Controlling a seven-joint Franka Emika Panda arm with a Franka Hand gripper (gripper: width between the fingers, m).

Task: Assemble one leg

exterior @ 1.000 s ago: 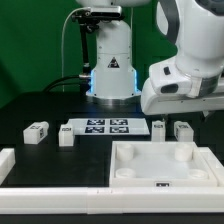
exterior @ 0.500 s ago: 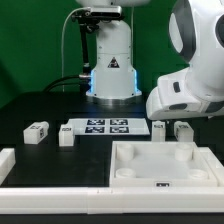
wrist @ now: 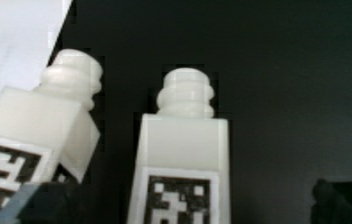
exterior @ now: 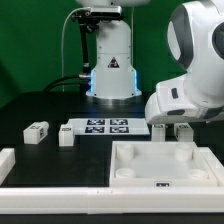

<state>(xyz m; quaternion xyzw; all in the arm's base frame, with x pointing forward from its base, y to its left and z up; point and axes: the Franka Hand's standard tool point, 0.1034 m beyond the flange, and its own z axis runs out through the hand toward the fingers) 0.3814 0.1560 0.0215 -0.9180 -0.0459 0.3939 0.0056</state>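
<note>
The end effector (wrist: pixel 191 205) hangs open, straddling 1 leg (wrist: pixel 187 160); another leg (wrist: pixel 45 110) lies just beside it, both at 3 o'clock of the marker board (exterior: pixel 107 126).

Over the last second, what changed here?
The white robot arm lowered over the two small white tagged plastic leg blocks at the exterior view's right; its open gripper holds nothing. Every block, the marker board and the large white square panel stayed put.

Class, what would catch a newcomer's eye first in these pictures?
The bulky white arm hangs low at the exterior view's right, above two legs. In the wrist view they fill the frame, side by side, each with a ribbed tip. The large white panel lies in front.
</note>
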